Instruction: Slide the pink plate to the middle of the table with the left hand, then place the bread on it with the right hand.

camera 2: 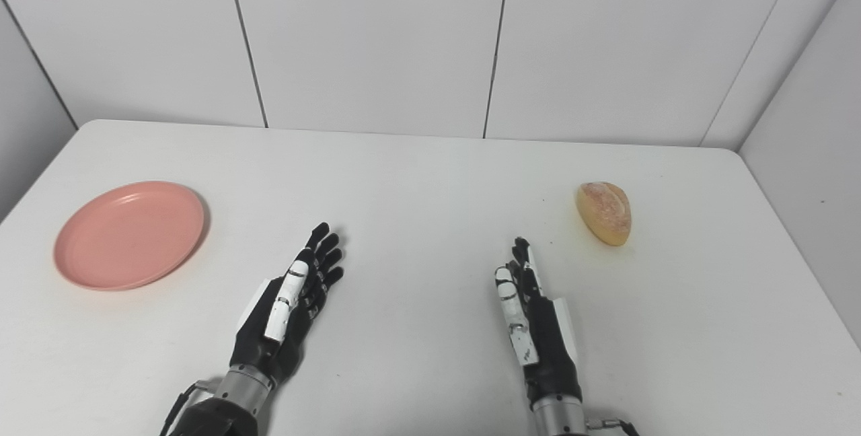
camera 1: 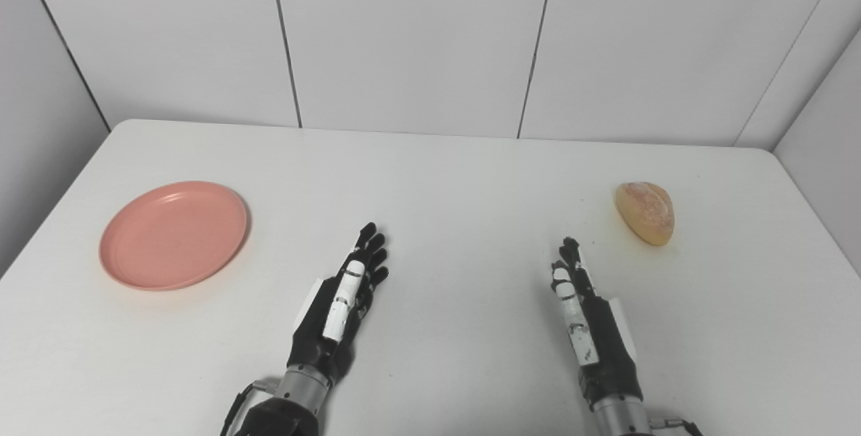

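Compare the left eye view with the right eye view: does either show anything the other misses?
Only the left eye view: more grey side wall at its left edge. Only the right eye view: more grey side wall at its right edge. Both share everything else: the pink plate empty at the table's left, the bread at its right, and the left hand and right hand open between them, holding nothing.

White table (camera 1: 444, 173), rounded far corners. Pink plate (camera 1: 173, 234) lies flat near its left edge, bare. Bread roll (camera 1: 645, 212) lies on the tabletop towards the right edge, well apart from the plate.
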`<action>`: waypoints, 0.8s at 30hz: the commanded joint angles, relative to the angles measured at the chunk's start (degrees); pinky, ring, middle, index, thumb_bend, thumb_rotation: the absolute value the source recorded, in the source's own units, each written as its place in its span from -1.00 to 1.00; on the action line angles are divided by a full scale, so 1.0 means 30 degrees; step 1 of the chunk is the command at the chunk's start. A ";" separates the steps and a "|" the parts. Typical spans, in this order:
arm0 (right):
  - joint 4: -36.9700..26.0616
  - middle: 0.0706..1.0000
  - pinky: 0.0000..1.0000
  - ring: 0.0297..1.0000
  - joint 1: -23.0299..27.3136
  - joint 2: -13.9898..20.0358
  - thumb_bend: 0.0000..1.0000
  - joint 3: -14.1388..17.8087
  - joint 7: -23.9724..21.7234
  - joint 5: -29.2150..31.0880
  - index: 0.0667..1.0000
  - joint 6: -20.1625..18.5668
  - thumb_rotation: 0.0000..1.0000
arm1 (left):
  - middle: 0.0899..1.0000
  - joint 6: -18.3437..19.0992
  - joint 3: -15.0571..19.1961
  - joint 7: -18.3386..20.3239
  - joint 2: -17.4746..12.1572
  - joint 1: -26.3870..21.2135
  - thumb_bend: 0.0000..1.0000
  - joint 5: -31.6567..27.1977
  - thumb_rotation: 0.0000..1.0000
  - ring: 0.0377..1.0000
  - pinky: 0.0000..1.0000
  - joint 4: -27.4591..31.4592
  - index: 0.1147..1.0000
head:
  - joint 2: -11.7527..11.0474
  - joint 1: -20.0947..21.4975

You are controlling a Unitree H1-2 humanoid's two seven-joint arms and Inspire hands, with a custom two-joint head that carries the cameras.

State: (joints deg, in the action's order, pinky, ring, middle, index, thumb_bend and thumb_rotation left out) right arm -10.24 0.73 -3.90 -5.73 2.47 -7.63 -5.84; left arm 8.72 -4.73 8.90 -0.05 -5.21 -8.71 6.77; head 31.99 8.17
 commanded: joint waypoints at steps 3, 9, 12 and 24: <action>-0.0365 0.99 0.91 0.94 0.0242 -0.0149 -0.42 -0.0005 0.0149 -0.0037 1.00 0.0910 1.00 | 1.00 -0.0136 -0.0086 0.0020 0.0000 -0.0180 -0.16 0.0155 1.00 1.00 1.00 0.0251 1.00 | 0.0028 -0.0010; -0.0321 0.99 0.91 0.95 0.0254 -0.0135 -0.42 -0.0004 0.0147 -0.0046 1.00 0.0927 1.00 | 1.00 -0.0166 -0.0075 0.0003 -0.0003 -0.0199 -0.16 0.0181 1.00 1.00 1.00 0.0193 1.00 | 0.0010 -0.0002; -0.0349 0.99 0.90 0.95 0.0242 -0.0123 -0.42 -0.0009 0.0114 -0.0011 1.00 0.0925 1.00 | 1.00 -0.0155 -0.0081 0.0029 -0.0003 -0.0197 -0.16 0.0172 1.00 1.00 1.00 0.0219 1.00 | 0.0045 -0.0001; -0.0354 0.99 0.92 0.95 0.0238 -0.0089 -0.43 -0.0004 0.0109 -0.0045 1.00 0.0912 1.00 | 1.00 -0.0166 -0.0075 -0.0002 0.0060 -0.0177 -0.17 0.0160 1.00 1.00 1.00 0.0232 1.00 | -0.0048 -0.0160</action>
State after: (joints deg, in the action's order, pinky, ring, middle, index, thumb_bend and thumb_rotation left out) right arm -10.23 0.73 -3.90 -5.72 2.47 -7.64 -5.84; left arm 8.72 -4.73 8.90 -0.04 -5.21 -8.57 6.77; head 31.99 8.09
